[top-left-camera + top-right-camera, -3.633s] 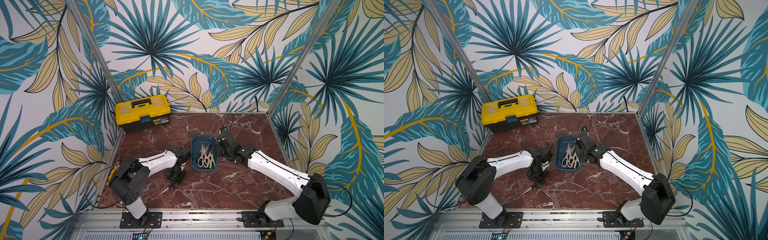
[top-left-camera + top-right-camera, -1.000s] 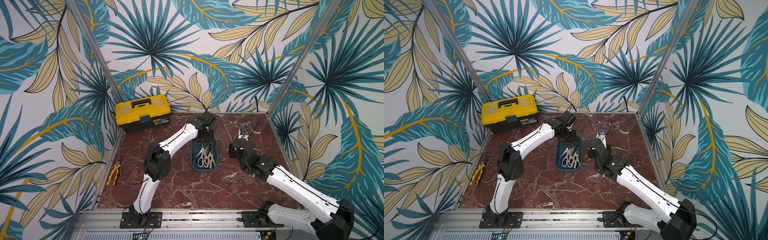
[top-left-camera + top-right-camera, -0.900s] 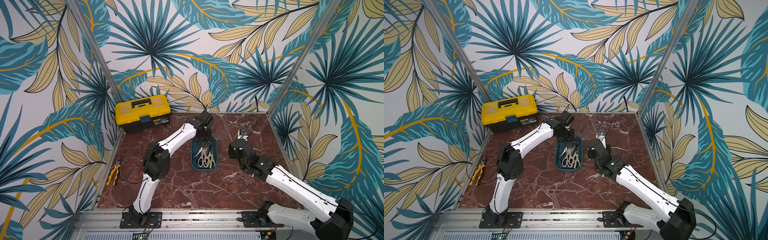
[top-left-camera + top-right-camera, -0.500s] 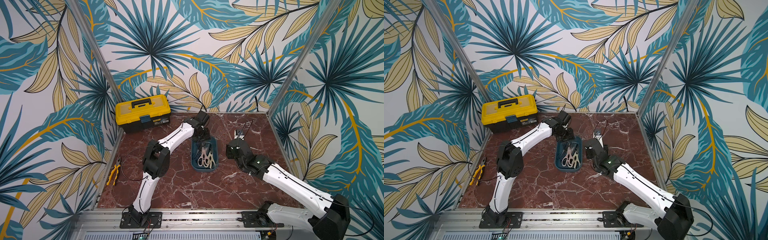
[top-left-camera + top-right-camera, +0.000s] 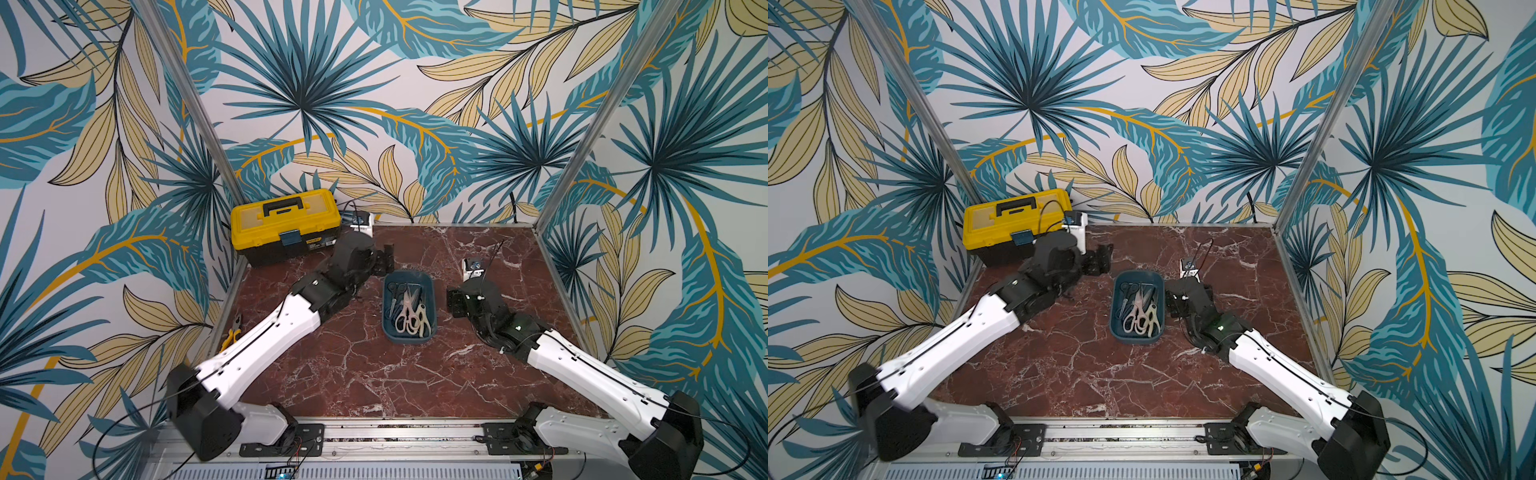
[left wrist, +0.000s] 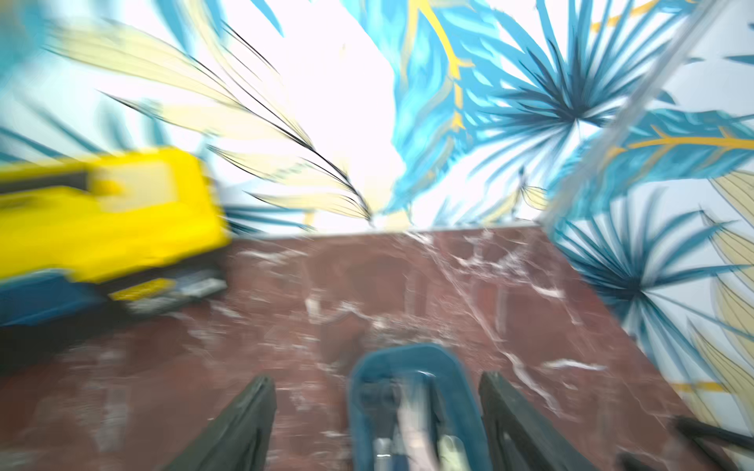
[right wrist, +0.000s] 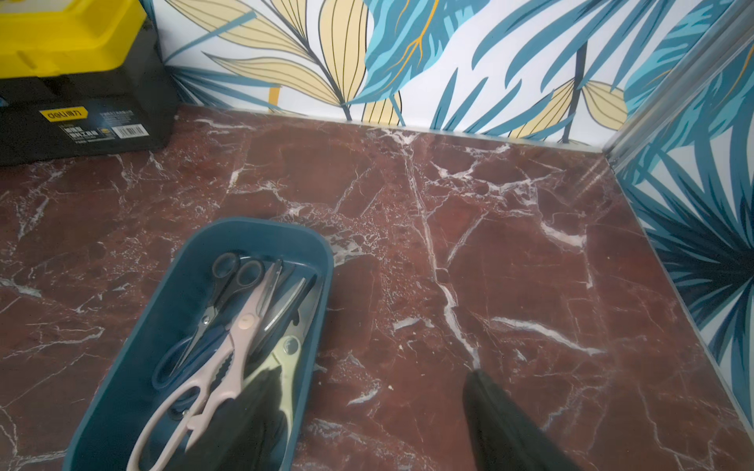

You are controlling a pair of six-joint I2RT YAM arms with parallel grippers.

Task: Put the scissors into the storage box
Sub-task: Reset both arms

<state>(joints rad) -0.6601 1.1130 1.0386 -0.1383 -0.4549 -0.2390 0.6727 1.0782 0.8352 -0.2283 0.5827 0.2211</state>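
The storage box (image 5: 432,291) (image 5: 1116,328), a small teal tub, sits mid-table in both top views. Several scissors lie inside it: a cream-handled pair (image 7: 228,346) (image 5: 409,318), a black-handled pair (image 7: 236,269) and a blue-handled pair (image 7: 179,359). My left gripper (image 5: 386,259) (image 5: 1104,257) hangs open and empty just left of the box's far end. The left wrist view is blurred, with the box rim (image 6: 408,352) beyond the spread left gripper (image 6: 376,377). My right gripper (image 5: 453,301) (image 7: 371,372) is open beside the box's right wall, one finger (image 7: 245,412) over the box's rim.
A yellow-and-black toolbox (image 5: 286,226) (image 5: 1017,228) (image 7: 69,61) stands at the back left corner. Yellow-handled pliers (image 5: 232,332) lie at the table's left edge, partly behind my left arm. Patterned walls and metal posts enclose the red marble table (image 5: 374,374).
My left gripper was shut above the box's far end; it has opened and drawn back to the left while the arm rose higher. My right gripper stayed in nearly the same place beside the box.
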